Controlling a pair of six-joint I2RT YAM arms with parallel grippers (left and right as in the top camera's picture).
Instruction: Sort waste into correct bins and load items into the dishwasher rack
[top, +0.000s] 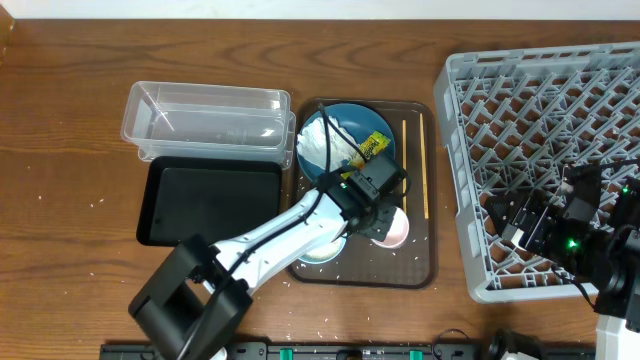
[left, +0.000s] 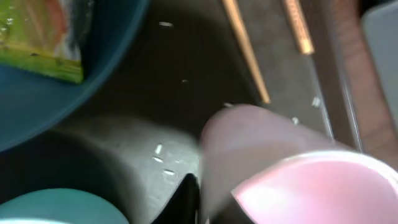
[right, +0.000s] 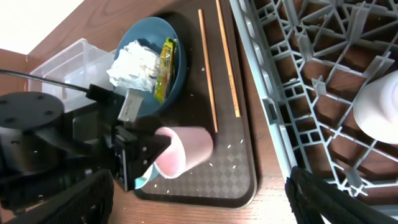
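Left pincer (top: 384, 218) is down over the brown serving tray (top: 418, 270), at about 5 o'clock from tray centre. Its fingers are clamped on the rim of the pink cup (right: 186, 149). In the right wrist view the cup lies on its side, mouth toward the pincer. I can't tell whether it's clear of the tray.

The green cup (left: 56, 208) is just beside it, at roughly 7 o'clock on the tray and mostly under the arm.

The blue plate (top: 345, 118) sits at 11 o'clock on the tray. The crumpled tissue (right: 134, 62) is on it, and the yellow-green wrapper (right: 165, 59) lies at the tissue's 3 o'clock edge.

Two chopsticks (top: 423, 165) lie parallel along the tray's 3 o'clock side, apart from the plate.

Rice grains (left: 158, 149) are scattered on the tray around the cups, with more on the counter (top: 60, 120).

The clear tub (top: 208, 122) is at 10 o'clock from the tray. The black tray (top: 212, 203) is at 8 o'clock, touching the tub's near edge.

The dishwasher rack (top: 540, 110) is at 3 o'clock, just beside the serving tray. A white bowl (right: 380, 106) is inside it, only partly in frame.

Right pincer (right: 200, 177) hangs over the rack's 7 o'clock corner, fingers spread wide with nothing between them.
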